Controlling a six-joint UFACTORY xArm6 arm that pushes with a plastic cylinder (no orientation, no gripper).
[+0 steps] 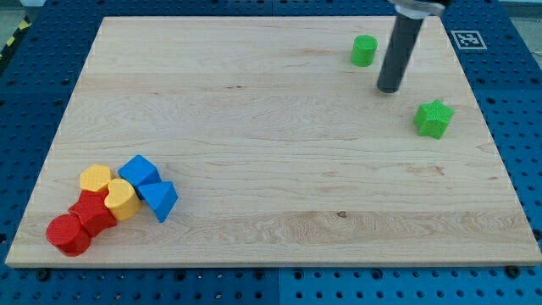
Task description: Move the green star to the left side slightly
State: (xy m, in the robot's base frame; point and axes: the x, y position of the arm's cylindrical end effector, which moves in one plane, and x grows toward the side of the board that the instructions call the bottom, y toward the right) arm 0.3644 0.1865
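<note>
The green star (pixel 434 118) sits on the wooden worktop (pixel 254 127) at the right side of the frame. The rod's tip (pixel 388 88) is up and to the left of it, not touching. There is no pincer, only the rod. A green cylinder (pixel 364 51) stands near the tip, upper left of it. Red (pixel 68 235), yellow (pixel 96 178) and blue (pixel 139 170) blocks huddle at the lower left.

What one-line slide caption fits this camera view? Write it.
My tip rests on the wooden board between the green cylinder block and the green star block, touching neither.
</note>
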